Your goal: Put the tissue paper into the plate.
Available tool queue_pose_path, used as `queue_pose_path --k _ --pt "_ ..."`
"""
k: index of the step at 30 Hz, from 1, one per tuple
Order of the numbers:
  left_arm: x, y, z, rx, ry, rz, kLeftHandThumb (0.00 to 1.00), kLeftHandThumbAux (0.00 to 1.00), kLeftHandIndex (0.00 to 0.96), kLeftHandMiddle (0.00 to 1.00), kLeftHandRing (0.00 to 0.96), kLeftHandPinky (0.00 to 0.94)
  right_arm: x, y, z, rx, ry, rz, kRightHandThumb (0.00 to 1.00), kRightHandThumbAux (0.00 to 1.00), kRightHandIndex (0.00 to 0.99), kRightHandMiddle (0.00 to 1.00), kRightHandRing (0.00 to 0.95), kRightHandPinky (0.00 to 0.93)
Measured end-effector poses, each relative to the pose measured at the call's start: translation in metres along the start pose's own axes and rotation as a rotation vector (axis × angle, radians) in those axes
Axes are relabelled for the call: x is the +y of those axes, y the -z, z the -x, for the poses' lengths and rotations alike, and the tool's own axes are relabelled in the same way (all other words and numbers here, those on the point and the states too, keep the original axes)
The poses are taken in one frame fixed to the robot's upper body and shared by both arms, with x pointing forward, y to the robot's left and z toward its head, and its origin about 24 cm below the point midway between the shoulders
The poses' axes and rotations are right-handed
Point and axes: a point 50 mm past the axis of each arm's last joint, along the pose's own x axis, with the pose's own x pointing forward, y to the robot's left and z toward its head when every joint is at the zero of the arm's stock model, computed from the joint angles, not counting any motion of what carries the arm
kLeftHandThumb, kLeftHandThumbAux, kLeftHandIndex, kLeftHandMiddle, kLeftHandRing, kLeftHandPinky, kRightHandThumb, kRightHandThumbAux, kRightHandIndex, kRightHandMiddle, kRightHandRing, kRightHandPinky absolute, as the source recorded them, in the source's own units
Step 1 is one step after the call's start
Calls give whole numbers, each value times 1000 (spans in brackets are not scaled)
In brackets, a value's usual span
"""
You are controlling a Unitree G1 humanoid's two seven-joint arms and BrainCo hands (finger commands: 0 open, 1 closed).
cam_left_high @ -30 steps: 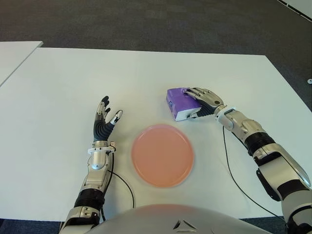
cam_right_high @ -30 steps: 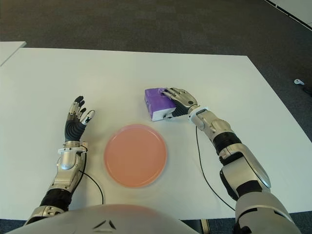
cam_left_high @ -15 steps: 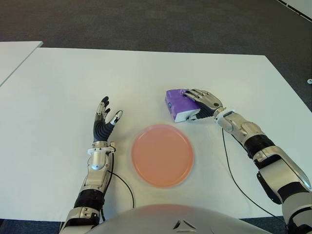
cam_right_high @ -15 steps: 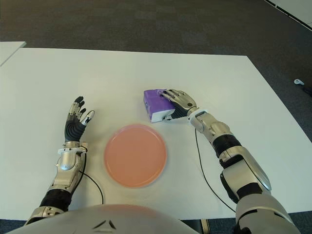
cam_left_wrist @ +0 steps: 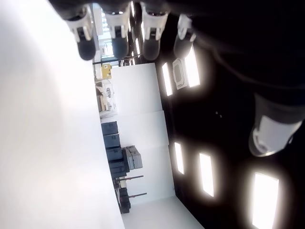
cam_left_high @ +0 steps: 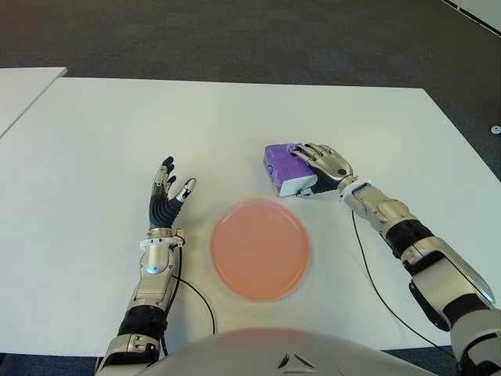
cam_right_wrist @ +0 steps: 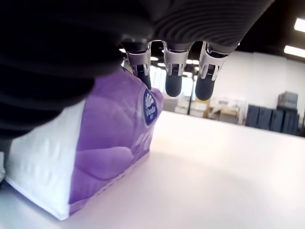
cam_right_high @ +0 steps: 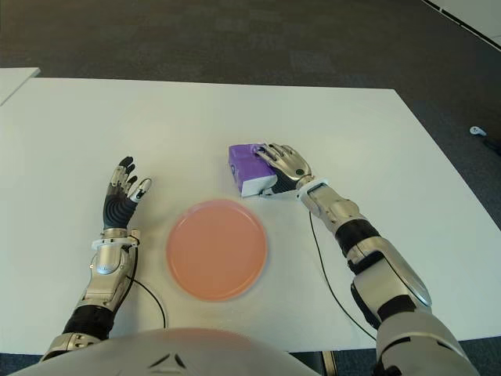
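In the left eye view, the purple-and-white soft pack of tissue paper point(cam_left_high: 288, 168) lies on the white rectangular table point(cam_left_high: 235, 117), right of its middle and just beyond the far right rim of the round, shallow pink plate point(cam_left_high: 260, 249), which sits near the table's near edge. The right hand point(cam_left_high: 325, 164) lies over the pack's top and right side, placed to grip it before a lift. The left hand point(cam_left_high: 167, 196) shows to the left of the plate, fingers spread and empty, clear of the work.

The right eye view shows the same layout.

The left wrist view shows straight fingertips point(cam_left_wrist: 116, 45) holding nothing.

In the right wrist view, three fingertips point(cam_right_wrist: 173, 78) reach past the pack's purple face, not visibly clamped; the grasp looks unfinished.
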Motion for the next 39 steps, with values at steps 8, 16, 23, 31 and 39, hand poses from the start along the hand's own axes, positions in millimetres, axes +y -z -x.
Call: queue_pose_path --k 8,16,23,31,39 --pt "0 1 3 6 -3 3 0 495 0 0 0 0 2 2 -10 -2 -44 61 201 500 0 0 0 0" --pt "1 0 4 0 -4 2 0 492 0 0 0 0 0 2 -18 10 -62 69 210 502 0 0 0 0" --pt "2 -1 6 -2 -6 1 0 501 0 0 0 0 -1 4 -20 26 -64 58 215 506 0 0 0 0" --pt "2 -2 6 -6 -8 2 0 503 0 0 0 0 1 6 -20 50 -73 35 220 509 0 0 0 0" --pt "2 -3 7 -10 -10 3 0 496 0 0 0 0 2 7 -20 65 -76 12 229 507 0 0 0 0"
